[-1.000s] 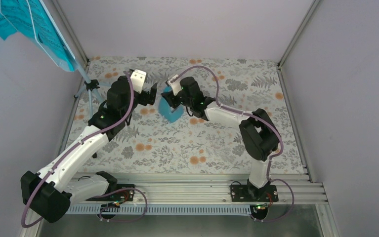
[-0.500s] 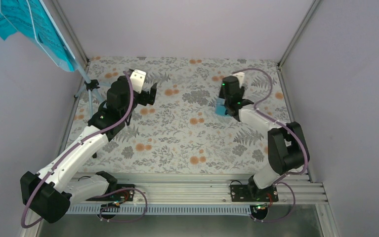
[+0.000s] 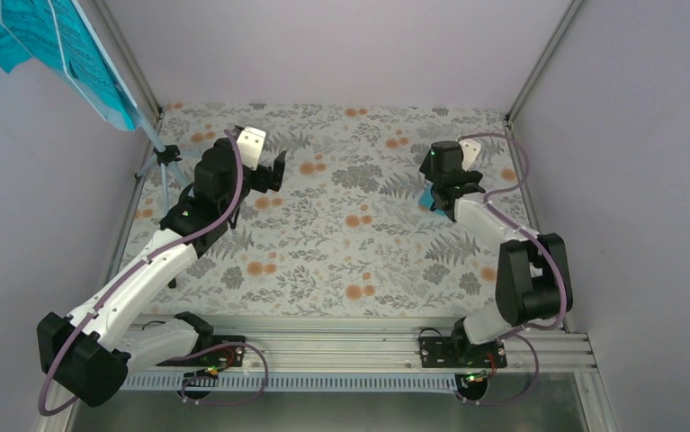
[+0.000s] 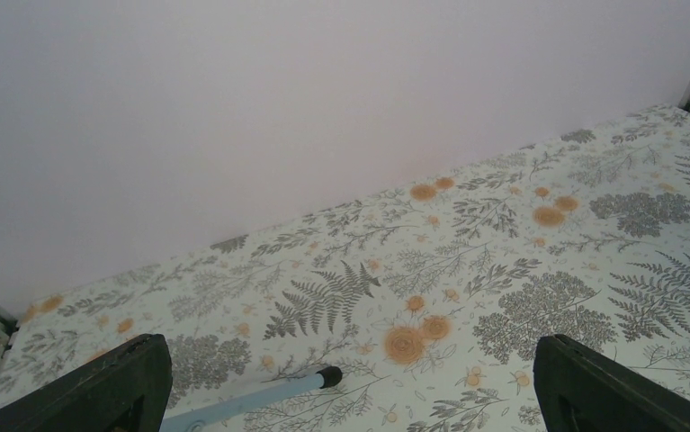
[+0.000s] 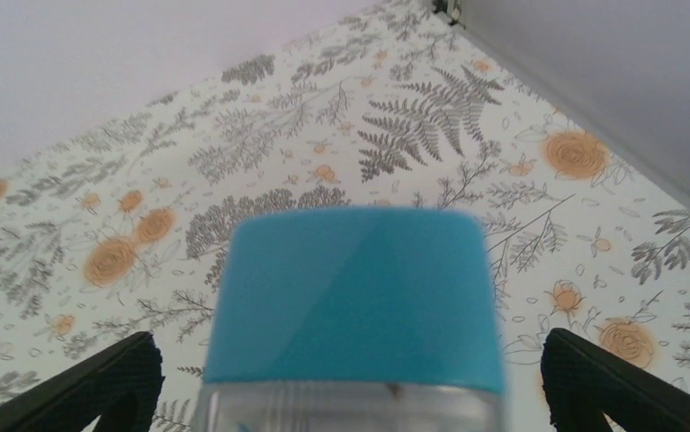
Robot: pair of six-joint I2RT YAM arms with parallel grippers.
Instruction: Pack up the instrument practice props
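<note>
Over at the far right of the table [image 3: 386, 297], the little blue metronome [image 3: 425, 199] sits between the two fingers of the right gripper [image 3: 434, 191]. The gripper is open around it, one finger on each side. From above, only a small bit of blue peeks out from under the black gripper. From the camera on that wrist, the blue top fills the middle, with a pale part just below it. The black fingers [image 5: 71, 387] stand wide at both bottom corners. I cannot tell if the metronome touches the cloth [image 3: 323, 243] or hangs just over it. It is near the right wall and the far right corner.

Well apart from it, at the far left, stands the music stand [image 3: 154, 137]. Its thin pole leans up toward the left wall, and its tripod legs rest on the cloth by the left edge. Turquoise sheet-music pages [image 3: 49, 36] lie on its desk, high up in the far left corner.

A bit to the right of the stand is the left gripper [image 3: 276, 169]. Its fingers are spread apart with nothing between them. One pale blue leg [image 4: 260, 393] with a black tip lies on the cloth just past those fingers.

The cloth is white with grey ferns and orange flowers. Plain pale walls [image 3: 323, 45] stand round it on three sides.
</note>
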